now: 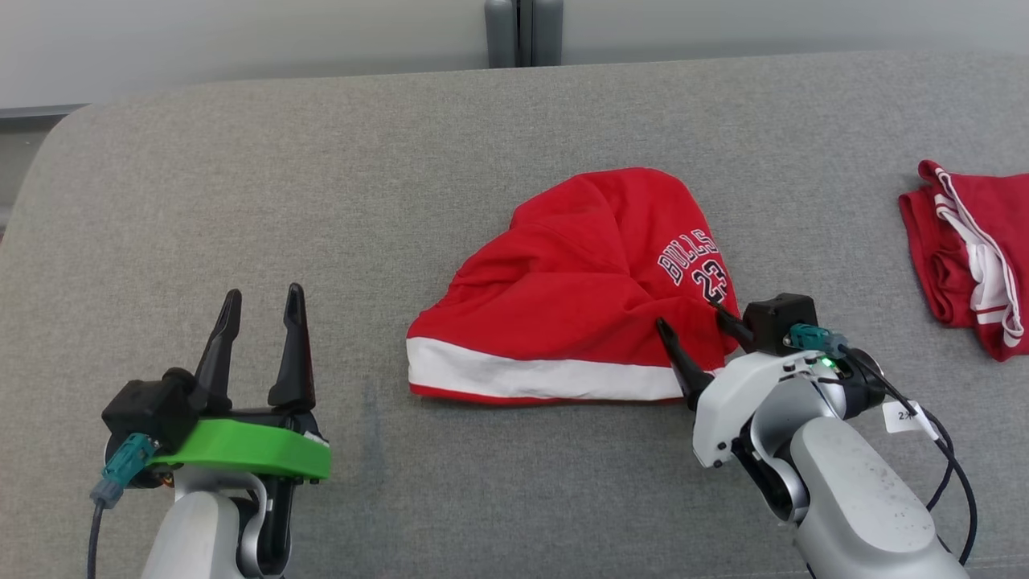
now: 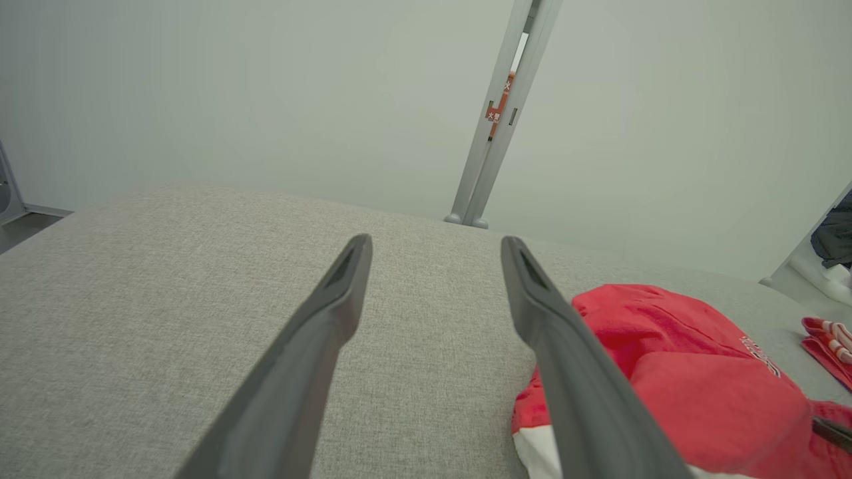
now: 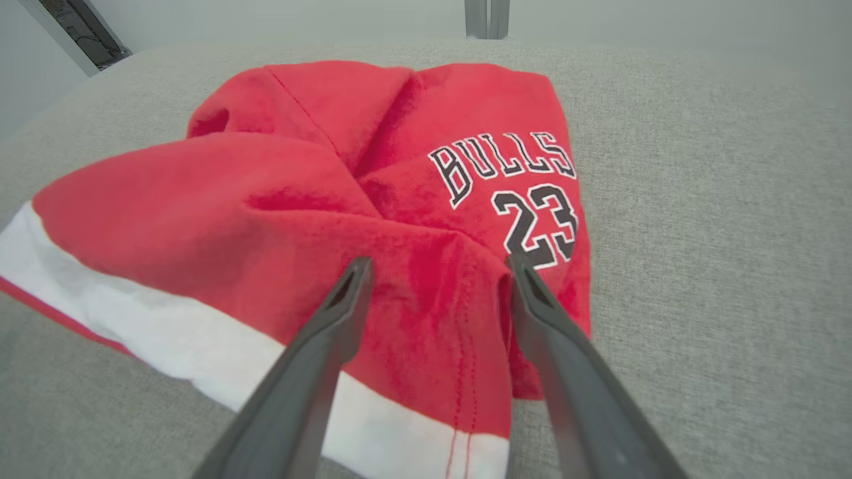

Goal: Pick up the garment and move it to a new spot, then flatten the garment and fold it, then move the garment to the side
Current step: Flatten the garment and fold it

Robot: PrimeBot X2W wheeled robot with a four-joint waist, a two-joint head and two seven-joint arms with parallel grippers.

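The garment [image 1: 579, 289] is a crumpled red pair of shorts with a white hem band and a "BULLS 23" print, lying on the grey fabric surface. My right gripper [image 1: 698, 315] is open, its two fingers spread over the garment's right lower corner; in the right wrist view the garment [image 3: 373, 199] bunches up between and ahead of the right gripper [image 3: 436, 263], not pinched. My left gripper [image 1: 261, 293] stands open to the left of the garment, over bare fabric. From the left wrist, the left gripper [image 2: 436, 239] points across the surface, with the garment [image 2: 679, 372] at the lower right.
A second red-and-white garment [image 1: 977, 253] lies folded at the right edge of the grey surface [image 1: 241, 201]. A grey post [image 1: 522, 32] stands behind the far edge against a pale wall. Open surface stretches left of and in front of the shorts.
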